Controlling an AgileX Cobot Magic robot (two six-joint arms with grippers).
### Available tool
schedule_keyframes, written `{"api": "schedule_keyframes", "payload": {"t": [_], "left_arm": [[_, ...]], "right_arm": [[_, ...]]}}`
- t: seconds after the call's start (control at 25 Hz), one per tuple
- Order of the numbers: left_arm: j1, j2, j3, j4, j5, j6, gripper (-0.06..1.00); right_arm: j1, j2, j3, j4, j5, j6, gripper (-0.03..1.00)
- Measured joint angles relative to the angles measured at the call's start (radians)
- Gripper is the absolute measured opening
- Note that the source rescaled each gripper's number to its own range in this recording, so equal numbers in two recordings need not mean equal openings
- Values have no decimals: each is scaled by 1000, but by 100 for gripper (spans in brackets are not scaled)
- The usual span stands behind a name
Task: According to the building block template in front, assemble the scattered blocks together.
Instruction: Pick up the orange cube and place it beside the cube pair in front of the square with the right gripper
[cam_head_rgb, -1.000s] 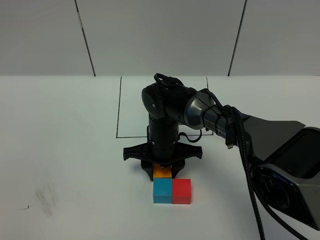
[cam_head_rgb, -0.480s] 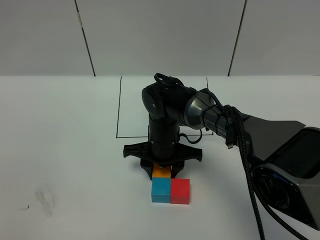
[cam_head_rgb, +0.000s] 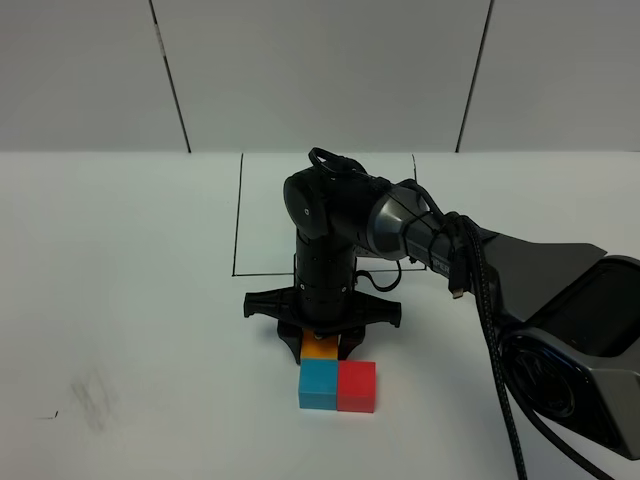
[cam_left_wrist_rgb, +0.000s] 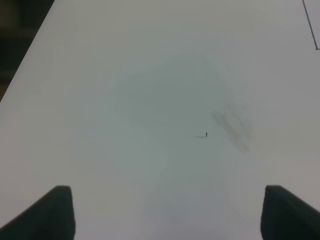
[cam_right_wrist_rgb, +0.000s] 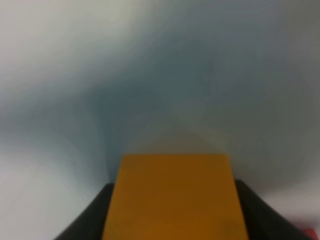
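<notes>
- The right gripper (cam_head_rgb: 320, 346) is closed on the small matte orange cube (cam_head_rgb: 320, 350), which touches the back of the matte cyan-blue cube (cam_head_rgb: 318, 385); the matte red cube (cam_head_rgb: 356, 386) sits against the blue one's side.
- The left gripper (cam_left_wrist_rgb: 165, 212) is open over the bare white table (cam_left_wrist_rgb: 150, 100), holding nothing.
- I judge the L-shape is formed: open slowly and lift straight up, so the orange cube does not drag.
- The template is partly hidden behind the arm.

Right gripper (cam_head_rgb: 321, 349) pointing down, fingers (cam_right_wrist_rgb: 92, 212) closed; left gripper (cam_left_wrist_rgb: 165, 212) fingers spread wide.
</notes>
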Motion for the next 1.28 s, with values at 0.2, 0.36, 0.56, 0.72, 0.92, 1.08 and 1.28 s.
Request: {"api": "schedule_keyframes", "payload": {"t": [0.2, 0.36, 0.56, 0.72, 0.92, 1.08, 1.28], "left_arm": [[0, 0, 0, 0, 0, 0, 72], [0, 0, 0, 0, 0, 0, 72], [0, 0, 0, 0, 0, 0, 72], [0, 0, 0, 0, 0, 0, 72], [0, 0, 0, 0, 0, 0, 72], [0, 0, 0, 0, 0, 0, 72], [0, 0, 0, 0, 0, 0, 72]], "right_arm": [[0, 1, -1, 2, 4, -33, 1], [0, 2, -2, 5, 5, -91, 1], [0, 2, -2, 7, 8, -105, 1], [0, 2, -2, 3, 8, -111, 1], [0, 2, -2, -4, 10, -117, 1], [1, 2, -2, -6, 10, -122, 1], [1, 5, -12, -6, 17, -123, 1]]}}
